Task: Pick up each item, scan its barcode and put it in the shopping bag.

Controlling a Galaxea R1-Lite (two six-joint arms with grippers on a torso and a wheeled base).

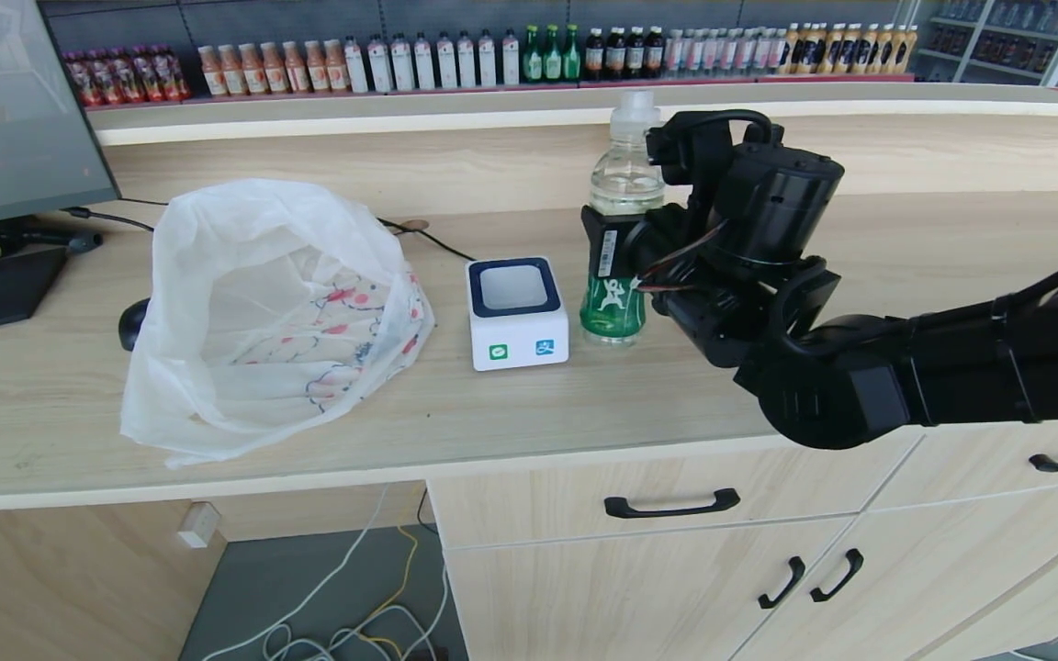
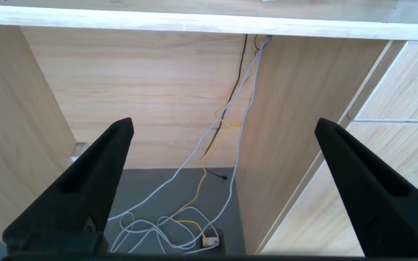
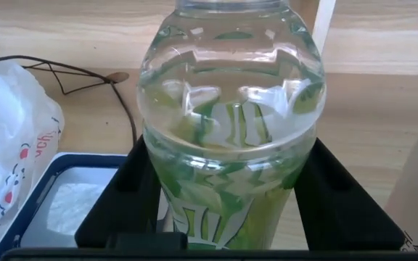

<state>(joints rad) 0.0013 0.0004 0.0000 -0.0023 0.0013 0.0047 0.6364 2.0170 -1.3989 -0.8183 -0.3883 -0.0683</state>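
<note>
**While clamped, stood beside the scanner (image 1: 517, 312)**

While closed on the green label, gripped the bottle (image 1: 625, 184) upright with the right pincer (image 1: 625, 262), just beside the scanner on the desk (image 1: 492, 404). Showed the shopping bag (image 1: 263, 312) open at the scanner's other side, and the left pincer (image 2: 223, 127) spread wide below the desk top

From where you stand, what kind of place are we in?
Most likely a small shop's checkout: rows of bottled drinks line the shelf behind the wooden counter, and on it are a white scanner box, a drink bottle and an open plastic shopping bag.
</note>
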